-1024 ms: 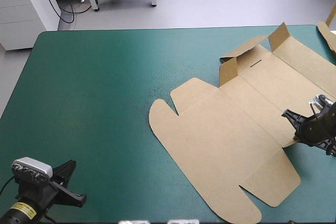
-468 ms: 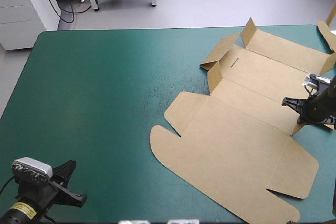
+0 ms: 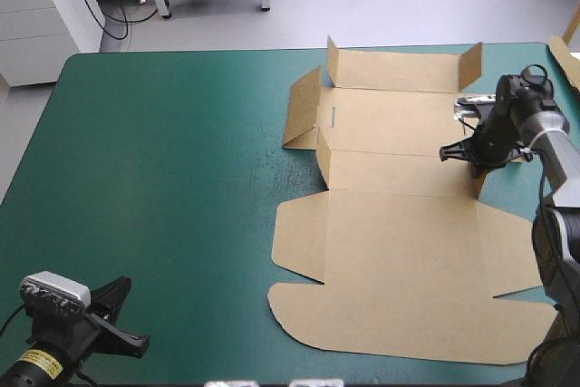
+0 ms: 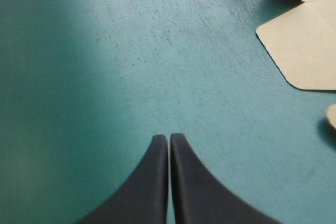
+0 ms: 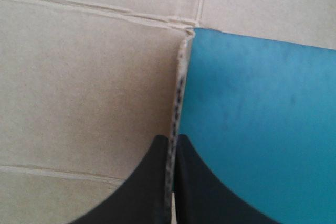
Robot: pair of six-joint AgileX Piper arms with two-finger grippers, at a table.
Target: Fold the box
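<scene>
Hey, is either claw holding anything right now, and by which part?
The right claw pinches the box by the edge of a small raised side flap. The left claw holds nothing.

— Is there any writing or number that can be read?
— None. A yellow sticker (image 3: 38, 364) just behind the fingers (image 4: 152, 182) of the left gripper (image 4: 169, 139) carries dark print, but it is far too small to make out.

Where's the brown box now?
In the high view, the box lies on the table's right half, reaching near its far edge, the right gripper shut on its right side.
</scene>
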